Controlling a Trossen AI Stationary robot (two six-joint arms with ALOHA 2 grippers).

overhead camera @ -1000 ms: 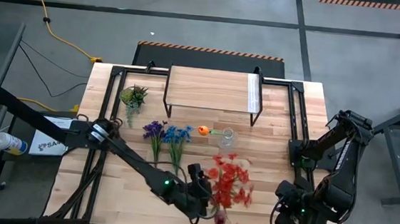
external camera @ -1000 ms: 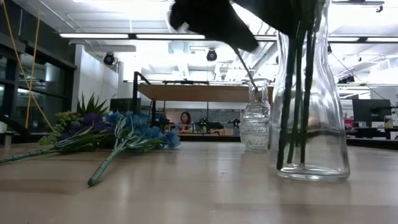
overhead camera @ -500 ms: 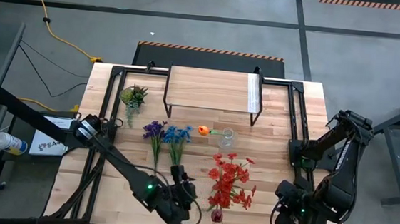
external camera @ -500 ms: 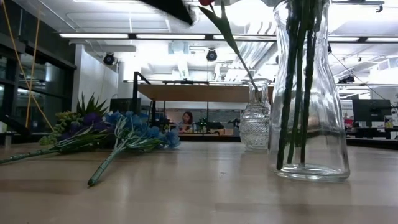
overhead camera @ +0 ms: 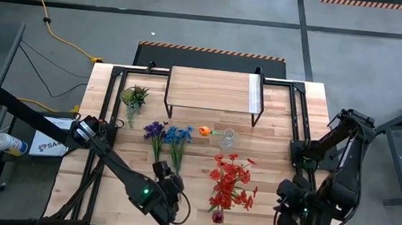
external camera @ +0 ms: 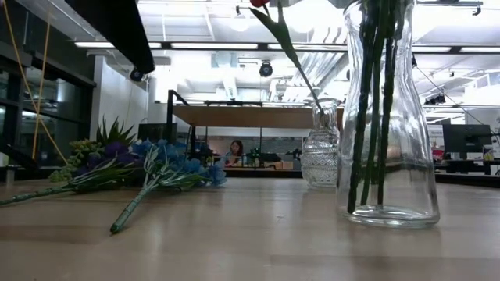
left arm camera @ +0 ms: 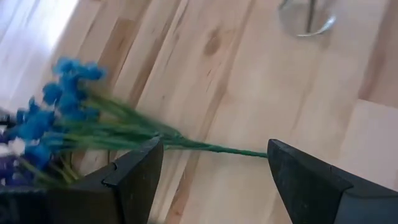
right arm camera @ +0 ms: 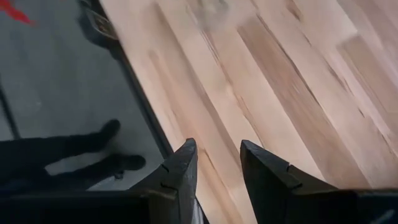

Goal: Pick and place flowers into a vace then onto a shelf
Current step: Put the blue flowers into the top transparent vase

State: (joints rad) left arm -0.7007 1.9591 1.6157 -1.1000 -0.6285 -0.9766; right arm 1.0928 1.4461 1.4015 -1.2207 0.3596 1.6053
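Several red flowers (overhead camera: pixel 230 181) already stand in a clear glass vase (external camera: pixel 388 156) at about five o'clock on the table (overhead camera: pixel 270 143), their stems showing inside the glass in the low view. The purple flowers (overhead camera: pixel 155 133) and blue flowers (overhead camera: pixel 178 136) lie flat side by side near the table's middle, blooms toward twelve o'clock. The orange flower (overhead camera: pixel 204 131) sits in a small glass bottle (overhead camera: pixel 228 138) just at their three o'clock. The shelf (overhead camera: pixel 213 89) stands bare at twelve o'clock, a small green plant (overhead camera: pixel 134 96) at its nine o'clock side.

The left gripper (overhead camera: pixel 167 185) hovers at six o'clock of the blue bunch, released, jaws wide and empty; its wrist view looks down on the blue stems between its fingers (left arm camera: pixel 140 171). The right gripper (right arm camera: pixel 214 163) waits at the table's four o'clock edge, fingers a little apart, grasping nothing.

The step in hand looks like fetching the next bunch. That calls for lowering onto the thin blue stems, straddling them squarely, clenching near mid-stem, then lifting and tipping the bunch upright to thread it into the vase's narrow neck
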